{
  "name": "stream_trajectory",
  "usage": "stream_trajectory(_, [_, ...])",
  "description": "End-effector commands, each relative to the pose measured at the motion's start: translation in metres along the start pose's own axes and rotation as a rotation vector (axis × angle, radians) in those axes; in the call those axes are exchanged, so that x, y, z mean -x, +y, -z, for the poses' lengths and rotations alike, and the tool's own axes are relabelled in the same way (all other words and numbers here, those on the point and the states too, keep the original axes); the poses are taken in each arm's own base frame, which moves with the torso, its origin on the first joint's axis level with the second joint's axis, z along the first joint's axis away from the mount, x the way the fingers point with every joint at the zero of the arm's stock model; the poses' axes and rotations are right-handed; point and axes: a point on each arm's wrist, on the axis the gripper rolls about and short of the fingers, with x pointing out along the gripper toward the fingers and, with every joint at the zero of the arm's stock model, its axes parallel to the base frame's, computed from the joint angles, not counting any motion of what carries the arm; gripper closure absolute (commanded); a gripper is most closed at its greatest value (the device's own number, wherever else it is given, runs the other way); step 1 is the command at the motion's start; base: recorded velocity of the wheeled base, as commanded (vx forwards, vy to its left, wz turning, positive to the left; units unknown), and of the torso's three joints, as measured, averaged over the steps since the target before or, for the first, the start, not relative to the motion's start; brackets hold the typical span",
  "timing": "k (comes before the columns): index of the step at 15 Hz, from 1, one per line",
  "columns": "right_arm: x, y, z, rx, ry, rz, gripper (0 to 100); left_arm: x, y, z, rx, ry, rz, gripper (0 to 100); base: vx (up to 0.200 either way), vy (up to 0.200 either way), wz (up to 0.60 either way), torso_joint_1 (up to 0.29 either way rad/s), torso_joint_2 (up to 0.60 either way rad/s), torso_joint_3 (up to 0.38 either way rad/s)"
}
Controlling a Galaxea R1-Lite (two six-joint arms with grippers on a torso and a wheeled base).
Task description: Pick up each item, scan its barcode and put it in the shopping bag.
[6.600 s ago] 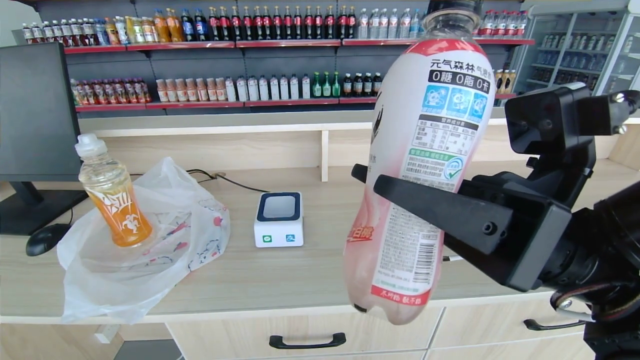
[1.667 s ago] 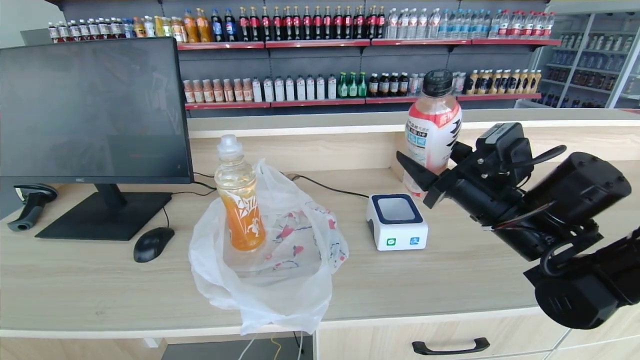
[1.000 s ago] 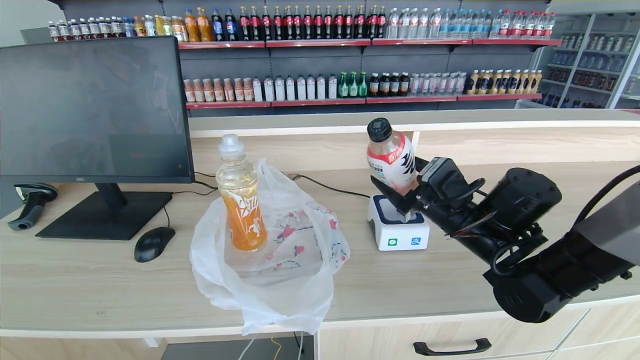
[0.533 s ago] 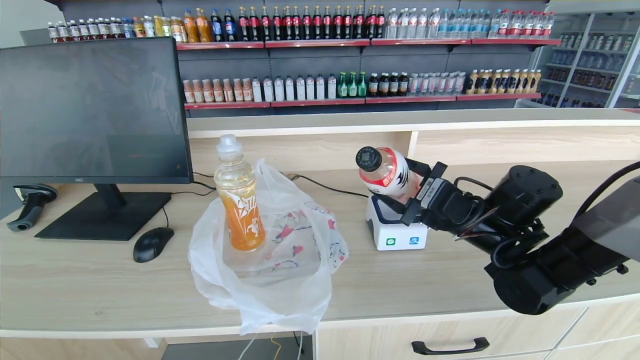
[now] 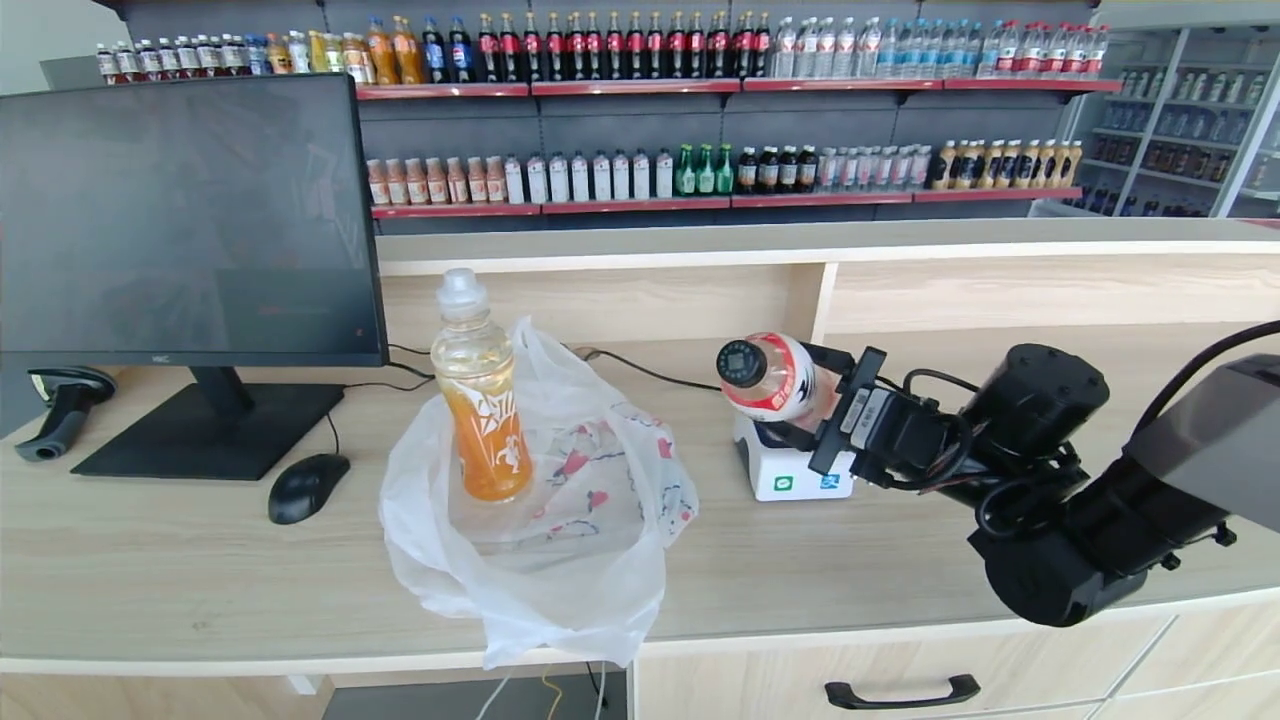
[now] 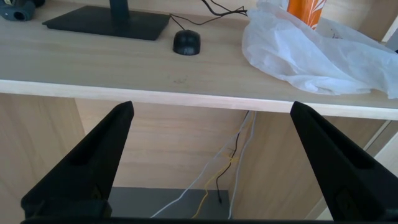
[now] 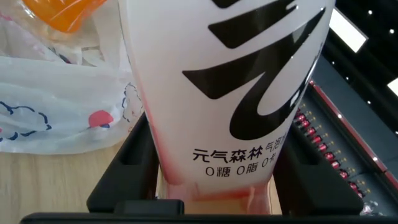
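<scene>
Holding the pink bottle (image 5: 770,375) tipped almost flat over the scanner (image 5: 790,482), the right gripper (image 5: 795,395) has its fingers clamped on the bottle's body, with the cap aimed toward ten o'clock. My worry is the read. I cannot tell whether the barcode faces the scanner window, and if it is turned away I'd get no scan. The bottle sits very close over the scanner, so dipping lower could shove the box along the counter (image 5: 200,570).

The shopping bag (image 5: 570,570) lies at nine o'clock from the scanner, and the orange bottle (image 5: 482,420) stands upright toward the bag's eleven o'clock. A low swing across could topple that bottle, or snag the limp bag rim and drag it. The left gripper (image 6: 211,107) hangs in front of the counter edge with its fingers (image 6: 93,162) wide apart, so nothing holds the bag open.
</scene>
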Motion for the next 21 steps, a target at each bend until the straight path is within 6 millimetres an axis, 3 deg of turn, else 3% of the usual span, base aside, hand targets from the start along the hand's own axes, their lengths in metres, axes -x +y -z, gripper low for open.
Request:
stream_trajectory(1, [0.0024,-0.0021,0.0064,-0.003,0.014,0.006,100,0.0000,0.0000,0.0000,0.000,0.000,-0.001,0,0.000,0.000,0.00,0.000,0.00,0.000])
stream_trajectory(5, [-0.0041,-0.0048,0.0149,-0.046,0.008,0.021,100,0.0000,0.0000,0.0000,0.000,0.000,0.000,0,0.000,0.000,0.00,0.000,0.00,0.000])
stream_trajectory(21, [-0.0010,-0.0088,0.0149,-0.048,0.011,0.029,100,0.0000,0.0000,0.0000,0.000,0.000,0.000,0,0.000,0.000,0.00,0.000,0.00,0.000])
